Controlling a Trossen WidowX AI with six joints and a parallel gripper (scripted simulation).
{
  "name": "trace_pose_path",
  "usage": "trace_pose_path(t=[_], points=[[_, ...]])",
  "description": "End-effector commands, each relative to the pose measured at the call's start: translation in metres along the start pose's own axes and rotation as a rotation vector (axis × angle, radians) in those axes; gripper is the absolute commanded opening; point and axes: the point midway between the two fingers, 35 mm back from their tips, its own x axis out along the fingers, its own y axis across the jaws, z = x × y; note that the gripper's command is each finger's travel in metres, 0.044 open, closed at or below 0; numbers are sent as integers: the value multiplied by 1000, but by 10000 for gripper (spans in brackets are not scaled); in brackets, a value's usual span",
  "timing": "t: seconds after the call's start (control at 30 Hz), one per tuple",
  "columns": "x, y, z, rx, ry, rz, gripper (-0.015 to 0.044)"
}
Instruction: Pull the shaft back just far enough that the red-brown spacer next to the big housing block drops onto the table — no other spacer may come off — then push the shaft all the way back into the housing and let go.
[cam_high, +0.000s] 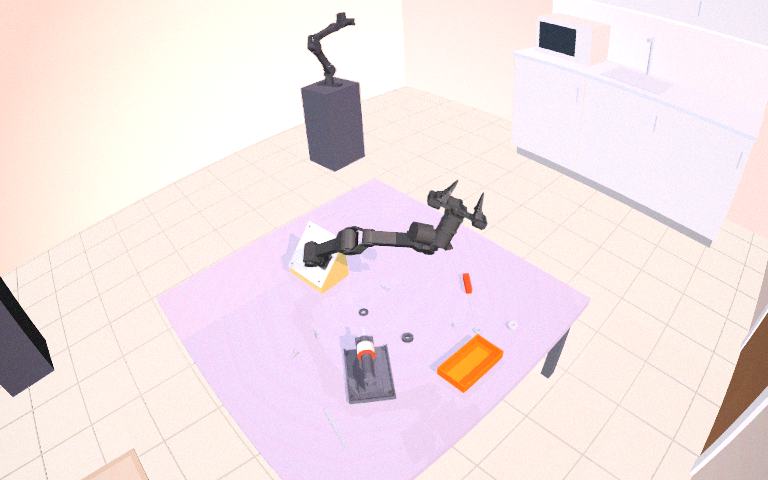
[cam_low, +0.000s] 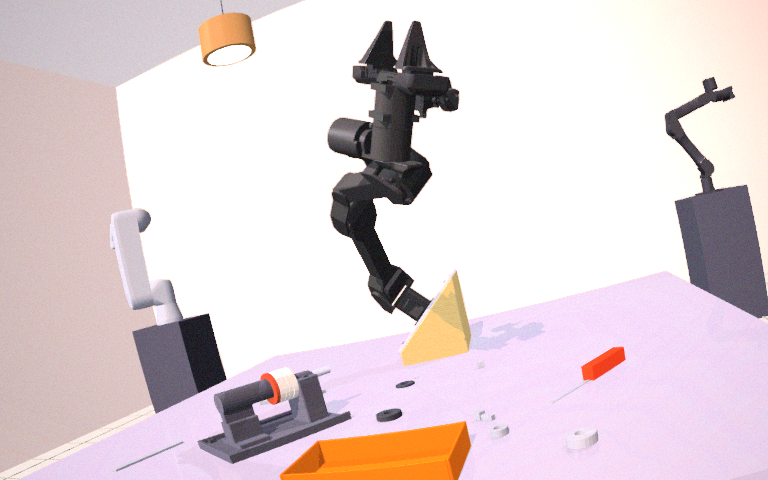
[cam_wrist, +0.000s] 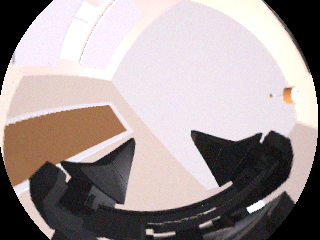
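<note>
Jaws (cam_high: 470, 199) (cam_low: 402, 23) pointing upward, spread and empty, well apart from the shaft (cam_high: 363, 330) (cam_low: 322, 371).
The red-brown spacer (cam_high: 368, 352) (cam_low: 274, 388) is sitting beside the big housing block (cam_high: 368, 370) (cam_low: 240, 396), with pale spacers (cam_high: 365, 345) (cam_low: 287, 383) next to it, above the worktop (cam_high: 254, 339) (cam_low: 566, 339). Pulling too far could be freeing a pale spacer too; an off-axis grip could be making the shaft bind. The arm (cam_high: 390, 238) (cam_low: 368, 243) is rising from its sloped mount (cam_high: 334, 276) (cam_low: 438, 333), its wrist bending skyward.
</note>
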Motion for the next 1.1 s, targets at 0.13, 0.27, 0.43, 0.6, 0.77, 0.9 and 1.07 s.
trace_pose_path(t=[0.13, 0.27, 0.43, 0.6, 0.77, 0.9, 1.07], points=[[-17, 14, -25, 192, 136, 127, 440], [-45, 29, -50, 397, 315, 254, 440], [-94, 43, -73, 622, 572, 380, 440], [-154, 49, -87, 803, 863, 465, 440], [-223, 43, -90, 927, 1178, 503, 440], [-283, 30, -86, 978, 1441, 495, 440], [-356, 4, -73, 978, 1754, 435, 440]])
